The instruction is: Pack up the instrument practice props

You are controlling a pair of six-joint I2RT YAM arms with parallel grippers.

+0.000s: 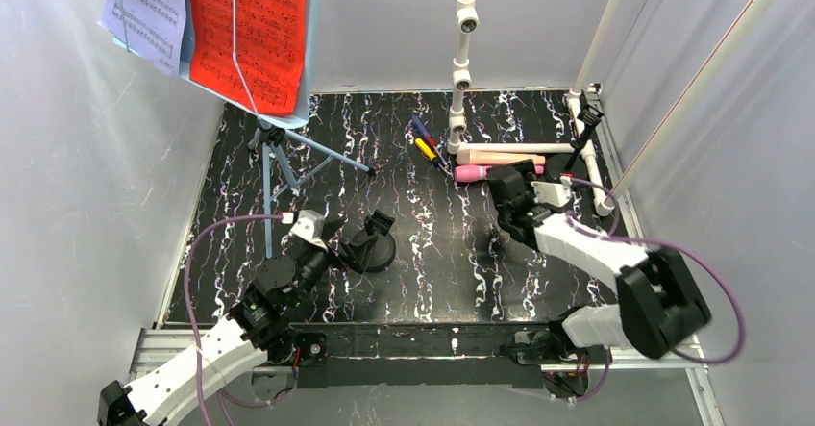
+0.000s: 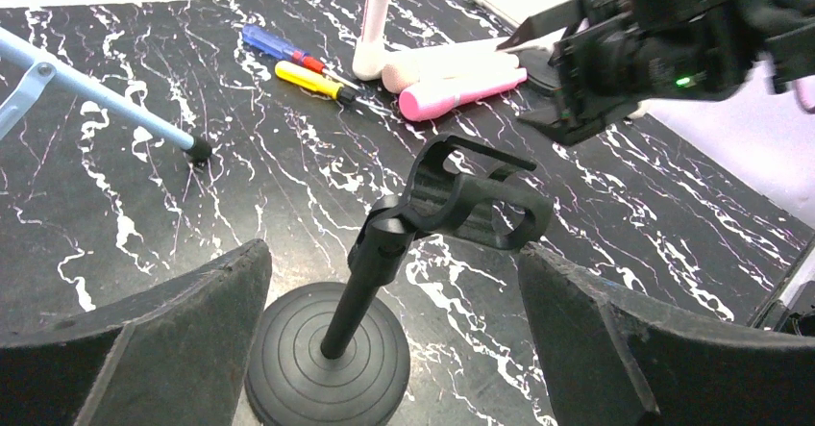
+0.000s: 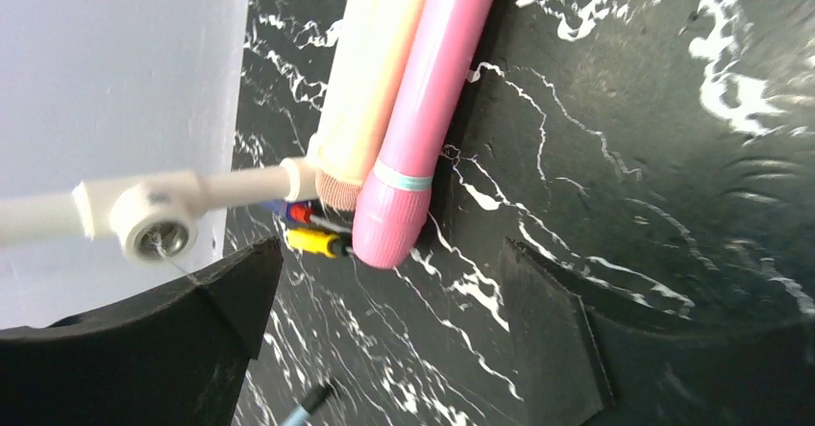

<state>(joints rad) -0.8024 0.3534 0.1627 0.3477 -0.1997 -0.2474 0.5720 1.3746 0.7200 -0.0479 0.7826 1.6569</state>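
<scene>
The pale-blue music rack [image 1: 306, 51] stands at the back left on tripod legs [image 1: 279, 162], with a red page [image 1: 248, 32] and a lavender page [image 1: 144, 8] on it. A black round-based holder [image 2: 327, 359] stands upright between the wide-apart fingers of my open left gripper [image 2: 392, 258], which do not touch it. The pink microphone [image 3: 432, 99] and beige microphone [image 3: 365, 89] lie side by side on the table. My right gripper [image 3: 389, 291] is open just short of the pink one's end, holding nothing. A second black holder [image 1: 584, 133] stands at the back right.
The white PVC pipe frame [image 1: 461, 61] rises behind the microphones, with one bar along the floor beside them. Two screwdrivers [image 1: 423, 142], one yellow-handled, one blue and red, lie left of the microphones. Grey walls close in on both sides.
</scene>
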